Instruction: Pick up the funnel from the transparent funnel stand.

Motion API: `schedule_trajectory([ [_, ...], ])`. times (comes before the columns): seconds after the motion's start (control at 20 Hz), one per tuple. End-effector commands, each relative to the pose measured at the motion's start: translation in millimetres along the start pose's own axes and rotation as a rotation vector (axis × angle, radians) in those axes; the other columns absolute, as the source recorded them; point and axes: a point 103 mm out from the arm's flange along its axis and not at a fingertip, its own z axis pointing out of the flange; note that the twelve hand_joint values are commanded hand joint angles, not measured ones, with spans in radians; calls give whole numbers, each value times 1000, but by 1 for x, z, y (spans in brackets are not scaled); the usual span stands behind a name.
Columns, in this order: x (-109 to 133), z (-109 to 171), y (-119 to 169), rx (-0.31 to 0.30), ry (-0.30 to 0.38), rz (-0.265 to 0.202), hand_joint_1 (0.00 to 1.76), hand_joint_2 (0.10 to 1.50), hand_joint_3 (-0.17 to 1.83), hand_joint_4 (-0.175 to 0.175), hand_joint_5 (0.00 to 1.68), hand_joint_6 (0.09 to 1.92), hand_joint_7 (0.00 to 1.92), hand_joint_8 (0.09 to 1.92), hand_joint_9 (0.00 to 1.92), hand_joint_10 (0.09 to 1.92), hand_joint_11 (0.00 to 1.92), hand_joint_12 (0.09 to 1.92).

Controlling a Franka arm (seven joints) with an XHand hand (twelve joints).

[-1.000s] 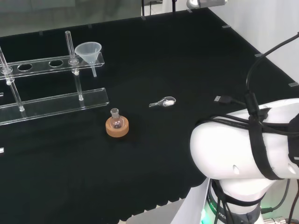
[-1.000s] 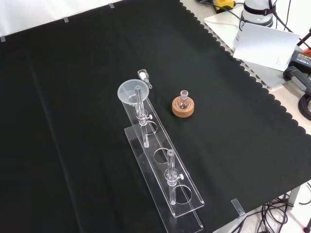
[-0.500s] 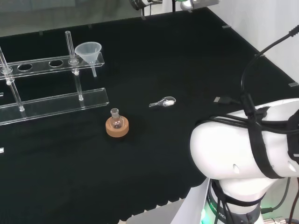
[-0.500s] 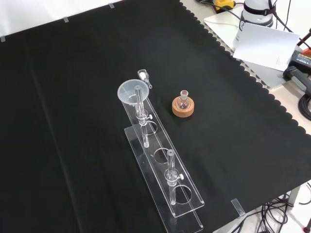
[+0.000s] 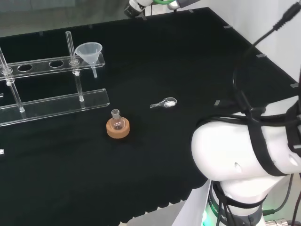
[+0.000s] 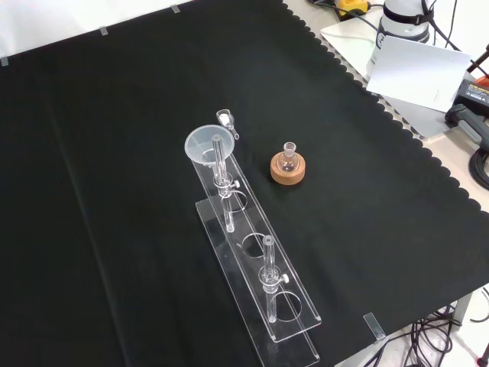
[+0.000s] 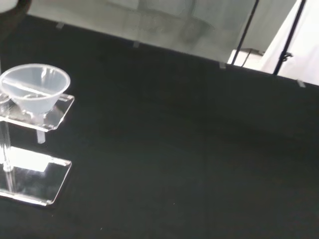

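Sitting upright in the end hole of the clear stand (image 5: 51, 63), the funnel (image 5: 89, 51) points its spout straight down; whether the fingers are spread cannot be told.

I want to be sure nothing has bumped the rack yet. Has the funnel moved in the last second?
No. In the head view the funnel sits in the same end hole of the transparent funnel stand, and in the front view it matches too.

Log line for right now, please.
funnel: seated in stand, untouched | hand: at bench's far edge, fingers unreadable | flask: on cork ring
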Motion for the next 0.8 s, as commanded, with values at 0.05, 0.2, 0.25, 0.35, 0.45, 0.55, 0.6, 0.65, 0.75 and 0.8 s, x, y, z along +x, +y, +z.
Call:
schedule_trajectory([
  [0.05,28,17,43,130,-9,-108,627,559,8,18,0,87,0,87,0,87,0,845],
  [0.2,39,23,56,171,5,-132,617,562,6,17,0,87,0,87,0,87,0,932],
  [0.25,41,25,61,186,14,-136,609,564,6,15,0,87,0,87,0,87,0,998],
  [0.35,45,29,68,209,36,-138,597,565,4,11,0,87,5,87,4,87,0,1092],
  [0.45,49,32,76,231,45,-138,590,566,4,9,0,87,9,87,8,87,0,1143],
  [0.55,53,35,82,240,47,-138,587,567,4,7,0,87,12,87,11,87,0,1159],
  [0.6,56,37,86,246,50,-136,586,567,4,6,0,87,14,87,13,87,0,1164],
  [0.65,58,39,90,251,49,-134,585,568,4,5,0,87,15,87,14,87,0,1167],
  [0.75,63,45,97,259,51,-126,585,568,4,4,0,87,12,87,6,87,0,1169],
  [0.8,65,47,101,265,53,-121,585,568,3,3,0,87,12,87,3,87,0,1158],
])
